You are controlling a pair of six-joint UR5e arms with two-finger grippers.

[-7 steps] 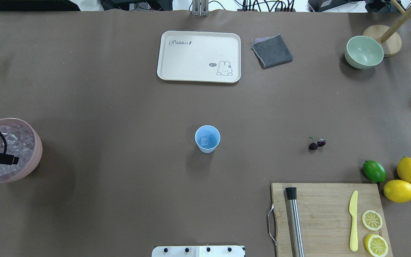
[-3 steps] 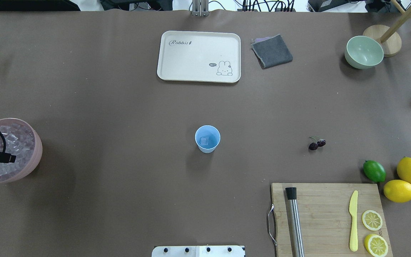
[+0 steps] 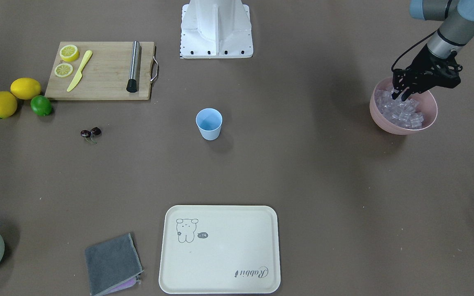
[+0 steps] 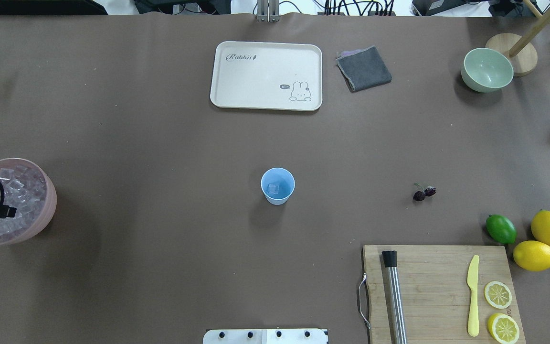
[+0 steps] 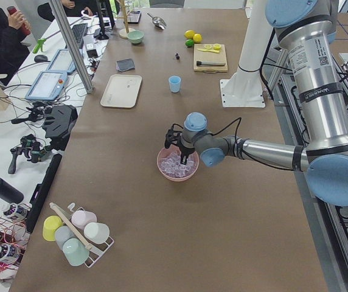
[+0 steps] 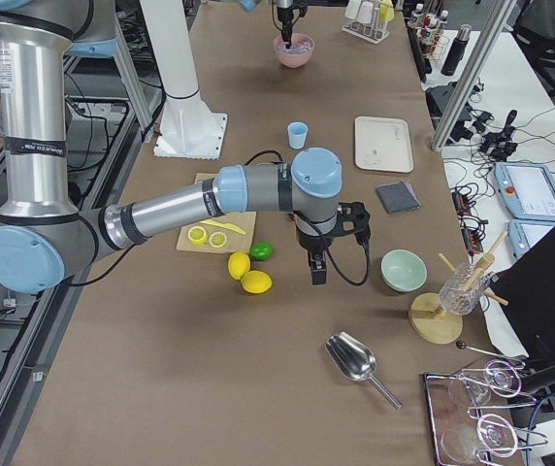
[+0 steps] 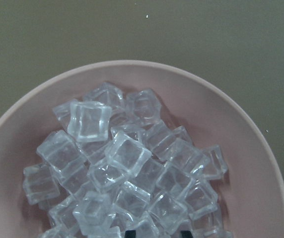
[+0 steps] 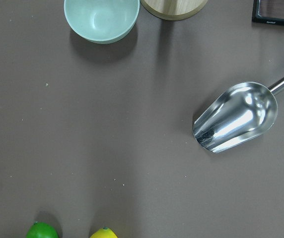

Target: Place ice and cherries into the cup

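With fingers apart, the left hand dips into the ice heaped in the pink bowl; it should close gently around one top cube, then lift straight before going to the cup mid-desk.

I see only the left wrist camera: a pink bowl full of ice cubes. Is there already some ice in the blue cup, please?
Observer: Yes. The overhead view shows one ice cube on the bottom of the cup.
Operator: And the cherries, are they in the cup too?
Observer: No. The cherries lie on the table, well apart from the cup, on the right arm's side.
Operator: How low is the left gripper?
Observer: In the front-facing view the left gripper reaches down inside the pink bowl, with its fingers at the ice pile.
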